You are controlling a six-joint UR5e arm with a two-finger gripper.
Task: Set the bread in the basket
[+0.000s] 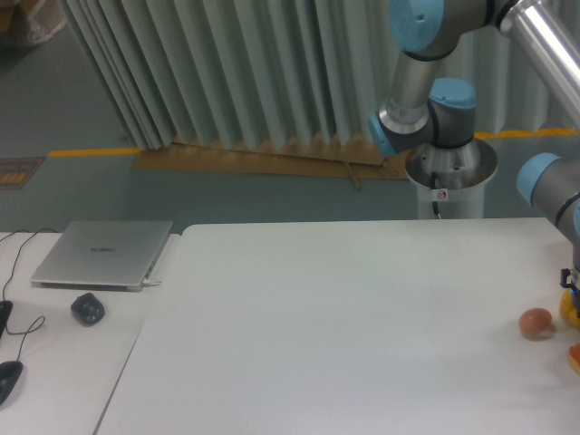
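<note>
A: Item one, the bread [575, 355]: a small orange-tan lump with a reddish rim, lying on the white table [362, 344] at the far right edge of view, cut off by the frame.

B: And next to it?

A: Item two, an egg-like ball [536, 322], pinkish-brown, on the table just up and left of the bread, apart from it. Item three, a yellow thing [572, 308], only a sliver showing at the right edge, just beside the ball and above the bread.

B: The arm?

A: Item four, the arm [544, 186], grey tubes with blue joint caps. Its base stands behind the table; the forearm drops down at the right edge, right above the yellow thing. The gripper itself is out of frame, so I cannot tell whether the fingers are apart or together.

B: I don't see a basket from here.

A: Nor I. Left side, on a second table [63, 362]: item five, a closed silver laptop [104, 254]; item six, a small dark object [88, 309] just in front of it; item seven, a black mouse [7, 379] with cables at the left edge.
</note>
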